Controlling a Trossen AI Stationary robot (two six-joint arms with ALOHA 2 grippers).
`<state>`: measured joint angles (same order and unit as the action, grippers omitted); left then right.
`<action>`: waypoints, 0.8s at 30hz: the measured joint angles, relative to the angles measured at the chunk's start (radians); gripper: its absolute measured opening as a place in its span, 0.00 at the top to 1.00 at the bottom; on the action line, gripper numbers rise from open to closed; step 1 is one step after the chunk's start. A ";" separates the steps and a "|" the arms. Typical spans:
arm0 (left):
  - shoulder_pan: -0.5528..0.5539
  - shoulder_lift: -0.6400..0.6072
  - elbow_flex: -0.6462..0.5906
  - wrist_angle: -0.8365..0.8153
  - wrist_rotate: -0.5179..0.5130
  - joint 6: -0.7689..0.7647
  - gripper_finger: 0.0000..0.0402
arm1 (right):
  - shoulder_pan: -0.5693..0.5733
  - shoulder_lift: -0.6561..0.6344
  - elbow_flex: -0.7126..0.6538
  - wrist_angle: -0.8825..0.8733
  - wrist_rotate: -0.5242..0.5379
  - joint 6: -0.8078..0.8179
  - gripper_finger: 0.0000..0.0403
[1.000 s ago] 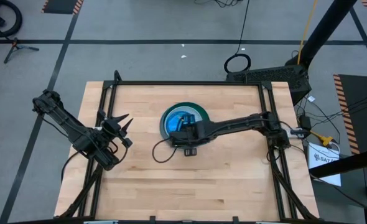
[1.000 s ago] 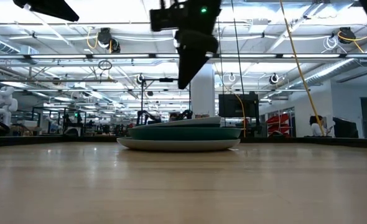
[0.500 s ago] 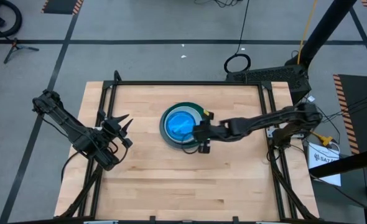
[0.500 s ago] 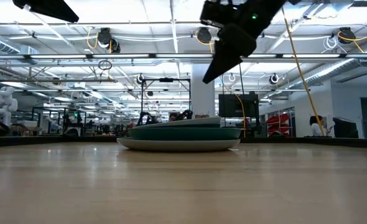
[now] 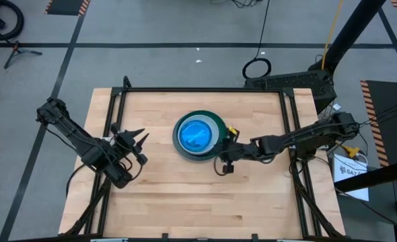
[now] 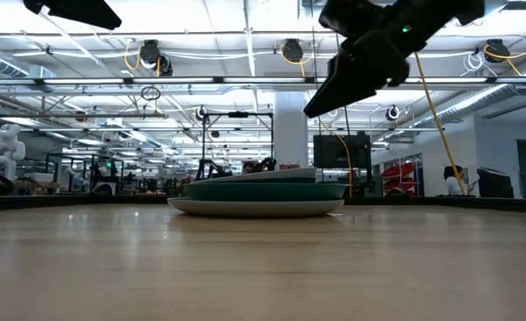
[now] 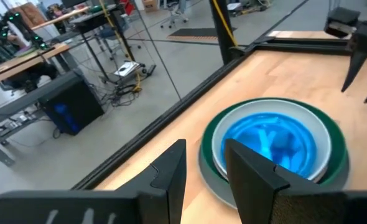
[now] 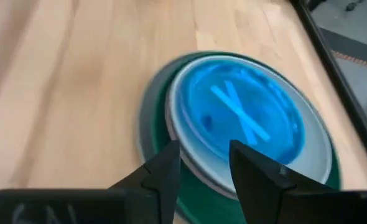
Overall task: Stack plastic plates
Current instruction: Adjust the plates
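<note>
A wooden table (image 5: 185,195) with a black frame filled the overhead view. Near its centre, slightly toward twelve o'clock, sat one stack of plastic plates (image 5: 198,136). From above, four layers could be counted by their rims: one grey plate (image 7: 206,168) at the bottom, one dark green plate (image 7: 338,149) on it, one pale grey plate (image 7: 314,124) above that, and one bright blue plate (image 5: 197,134) on top. Whether more plates lay hidden inside the stack could not be told. At table height the stack (image 6: 256,192) read as a low, flat pile with the pale bottom rim widest.

Two dark arms were in view. The right hand (image 5: 227,149) hovered off the table at about four o'clock from the stack, just beside its rim, with its fingers (image 8: 258,171) parted and holding nothing. The left hand (image 5: 136,140) waited at nine o'clock, well apart from the stack, its fingers (image 7: 171,168) also spread and empty, pointing toward the plates.
</note>
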<state>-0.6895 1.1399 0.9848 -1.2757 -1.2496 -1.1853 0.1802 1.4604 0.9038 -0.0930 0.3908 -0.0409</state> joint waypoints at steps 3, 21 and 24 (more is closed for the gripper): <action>0.000 0.026 0.000 0.075 0.004 0.063 0.71 | 0.006 -0.063 -0.058 0.010 -0.003 -0.005 0.68; 0.081 0.182 0.000 0.578 0.263 0.532 0.71 | 0.005 -0.492 -0.390 0.242 -0.108 -0.061 0.68; 0.116 0.201 0.000 0.735 0.401 0.758 0.71 | 0.004 -0.540 -0.424 0.247 -0.105 -0.058 0.68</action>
<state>-0.5737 1.3409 0.9852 -0.5410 -0.8485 -0.4275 0.1846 0.9205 0.4796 0.1537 0.2854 -0.0993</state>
